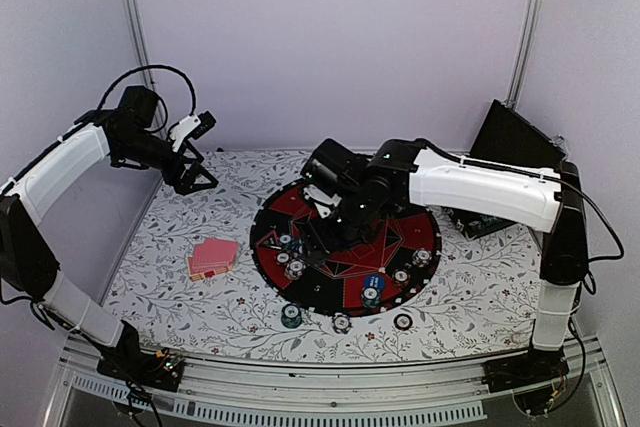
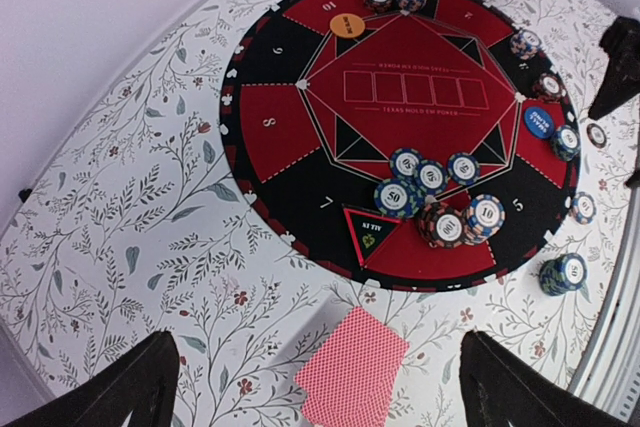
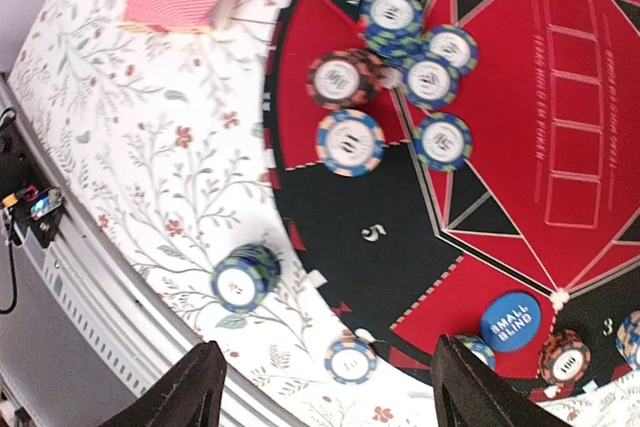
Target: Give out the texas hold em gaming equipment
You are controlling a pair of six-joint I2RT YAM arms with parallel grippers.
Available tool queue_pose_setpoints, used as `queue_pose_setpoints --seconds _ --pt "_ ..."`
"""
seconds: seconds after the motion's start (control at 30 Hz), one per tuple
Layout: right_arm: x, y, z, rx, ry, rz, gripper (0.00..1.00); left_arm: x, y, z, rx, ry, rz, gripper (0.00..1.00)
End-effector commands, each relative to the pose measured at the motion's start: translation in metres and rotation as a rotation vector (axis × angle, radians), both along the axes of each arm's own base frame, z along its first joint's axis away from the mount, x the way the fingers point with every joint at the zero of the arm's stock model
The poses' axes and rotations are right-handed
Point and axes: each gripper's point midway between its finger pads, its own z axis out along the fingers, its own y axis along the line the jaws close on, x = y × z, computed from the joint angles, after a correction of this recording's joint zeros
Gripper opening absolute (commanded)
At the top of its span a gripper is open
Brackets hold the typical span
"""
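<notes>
Chips [image 3: 400,67] sit clustered at the left of the round mat [image 1: 400,222], under the right gripper [image 3: 330,347], jaws apart and empty; left gripper [image 1: 200,179] hangs wide open at far left, beyond the cards [image 1: 212,258] on the bench [image 1: 160,257]; distribution seems midway; next move likely needs a fresh, squarely taken pickup.
</notes>
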Motion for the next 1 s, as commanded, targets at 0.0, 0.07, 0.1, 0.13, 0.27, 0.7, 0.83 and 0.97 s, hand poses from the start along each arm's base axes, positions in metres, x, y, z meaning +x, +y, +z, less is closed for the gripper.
queue_pose_setpoints --seconds 0.0,0.07,0.1,0.13,0.27,0.7,0.83,0.97 --pt "-0.03 0.035 -0.017 -0.007 0.053 0.12 0.77 -0.002 0.001 0.014 -0.005 -0.032 0.002 1.0" --pt "-0.039 0.048 -0.025 -0.007 0.07 0.156 0.79 -0.001 0.001 0.015 -0.008 -0.033 0.001 1.0" --pt "-0.042 0.052 -0.03 -0.012 0.076 0.172 0.81 -0.001 0.001 0.016 -0.009 -0.034 0.003 1.0" --pt "-0.045 0.056 -0.035 -0.015 0.081 0.184 0.81 -0.001 0.001 0.017 -0.009 -0.036 0.003 1.0" --pt "-0.05 0.069 -0.052 -0.025 0.104 0.226 0.82 -0.001 0.001 0.018 -0.01 -0.038 0.005 1.0" --pt "-0.06 0.08 -0.104 -0.129 0.132 0.288 0.83 -0.001 0.001 0.018 -0.007 -0.038 0.005 1.0" --pt "-0.063 0.079 -0.109 -0.146 0.129 0.297 0.82 -0.001 0.001 0.017 -0.006 -0.036 0.003 1.0" --pt "-0.067 0.079 -0.115 -0.163 0.131 0.31 0.78 -0.001 0.001 0.015 -0.002 -0.032 0.003 1.0"
